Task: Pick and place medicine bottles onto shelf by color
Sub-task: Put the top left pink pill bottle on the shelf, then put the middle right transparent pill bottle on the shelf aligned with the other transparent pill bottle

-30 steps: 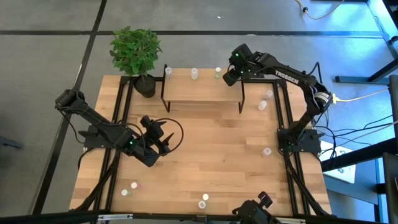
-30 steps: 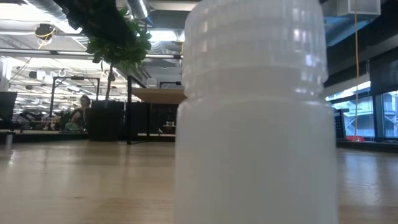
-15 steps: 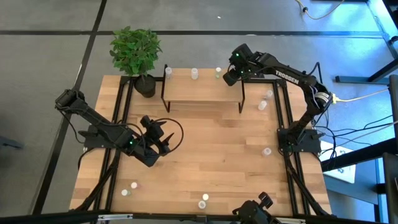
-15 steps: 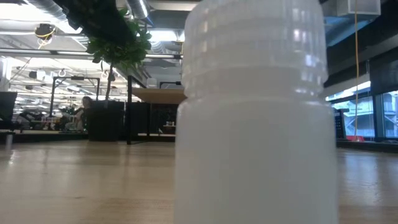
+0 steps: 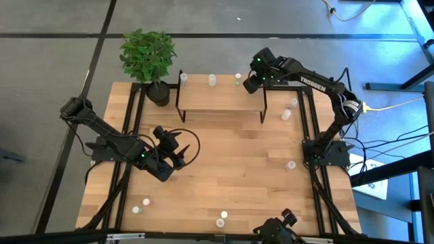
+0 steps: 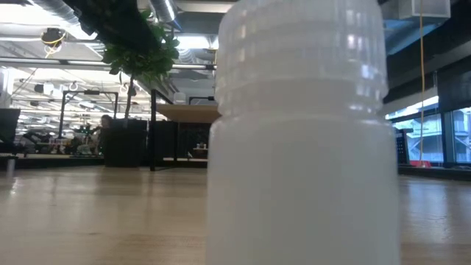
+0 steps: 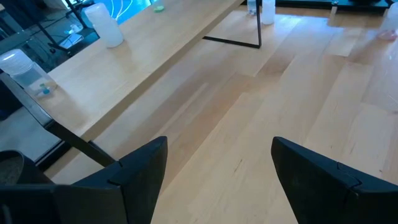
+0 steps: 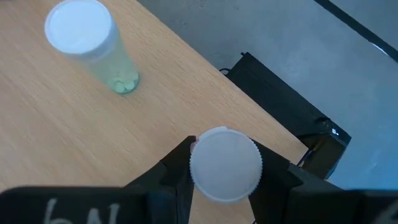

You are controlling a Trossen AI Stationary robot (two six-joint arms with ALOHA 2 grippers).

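Table [image 5: 224, 176]: big wooden top, everything I'm working with sits on it. Both arms are mounted at its sides.

Plant [image 5: 148, 55]: potted, at the far left corner, just beside the shelf's left end.

Shelf [image 5: 220, 96]: light wood board on a black frame, along the far edge of the table. From my left wrist view I see it stretching away [image 7: 155, 56].

Right arm: reaching over to the far right end of the shelf.

Right gripper [image 5: 249, 81]: clamped on a bottle with a white cap [image 8: 225, 165], a finger pressed on each side of it. It's right over the shelf's right end, near the edge, as far as I can see from the wrist cam.

Left arm: parked over the left-middle of the table, nothing going on there.

Left gripper [image 5: 178, 154]: fingers spread wide, nothing between them, just bare table showing in the gap [image 7: 214, 168].

Shelf bottles: three upright ones along the far edge, one at the left [image 5: 184, 78], one mid [image 5: 211, 80], one with green stuff inside [image 5: 237, 78] close to my right gripper.

Loose bottles: two just right of the shelf [image 5: 289, 108], one further down the right side [image 5: 291, 165], and a few along the near edge [image 5: 140, 206].

Low cam: basically blocked by one whitish bottle [image 6: 302, 140] standing right in front of the lens.
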